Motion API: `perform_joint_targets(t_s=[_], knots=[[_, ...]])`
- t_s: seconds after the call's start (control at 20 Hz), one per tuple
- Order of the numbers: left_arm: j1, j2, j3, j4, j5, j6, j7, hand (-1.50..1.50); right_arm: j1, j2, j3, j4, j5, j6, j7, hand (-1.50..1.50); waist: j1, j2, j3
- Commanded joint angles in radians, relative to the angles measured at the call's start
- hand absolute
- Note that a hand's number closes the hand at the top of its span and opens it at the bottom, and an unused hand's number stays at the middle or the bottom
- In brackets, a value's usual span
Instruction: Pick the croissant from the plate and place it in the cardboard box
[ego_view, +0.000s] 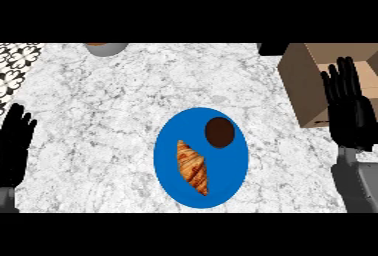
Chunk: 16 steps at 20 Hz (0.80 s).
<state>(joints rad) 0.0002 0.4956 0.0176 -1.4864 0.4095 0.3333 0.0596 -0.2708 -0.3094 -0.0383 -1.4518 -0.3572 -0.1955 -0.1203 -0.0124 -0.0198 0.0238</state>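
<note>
croissant (192, 167) on plate (166, 147), between my hands, touching neither | right hand (353, 117) fingers straight, by box (303, 75) | left hand (15, 145) fingers straight, empty

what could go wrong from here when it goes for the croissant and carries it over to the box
1. The croissant lies close to a dark brown round item on the blue plate; fingers closing on it might knock that item.
2. The right robot hand, open, overlaps the cardboard box in the head view; carrying the croissant over, it could bump the box's wall.
</note>
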Motion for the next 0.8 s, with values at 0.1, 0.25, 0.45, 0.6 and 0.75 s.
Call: perform_joint_targets(t_s=[0.1,0.25,0.45,0.6,0.75], knots=[[-0.012,-0.013,-0.057,0.028,-0.071,0.010,-0.018,0.00,-0.023,-0.035,0.234,-0.187,0.293,-0.076,-0.014,1.50,-0.008,0.007,-0.030],[-0.031,-0.020,-0.103,0.040,-0.107,0.013,-0.013,0.00,-0.104,-0.118,0.394,-0.225,0.519,-0.062,-0.015,1.50,-0.005,-0.003,-0.042],[-0.001,-0.069,-0.146,0.056,-0.114,0.021,-0.006,0.00,0.010,-0.171,0.431,-0.202,0.808,-0.253,0.098,1.50,-0.059,-0.002,-0.035],[-0.021,-0.089,-0.146,0.077,-0.120,0.044,0.001,0.00,0.050,-0.158,0.526,-0.276,1.027,-0.339,0.147,-1.50,-0.065,-0.004,-0.033],[-0.013,-0.104,-0.160,0.068,-0.131,0.053,-0.003,0.00,0.095,-0.163,0.609,-0.332,1.235,-0.320,0.287,-1.50,-0.059,-0.007,-0.032]])
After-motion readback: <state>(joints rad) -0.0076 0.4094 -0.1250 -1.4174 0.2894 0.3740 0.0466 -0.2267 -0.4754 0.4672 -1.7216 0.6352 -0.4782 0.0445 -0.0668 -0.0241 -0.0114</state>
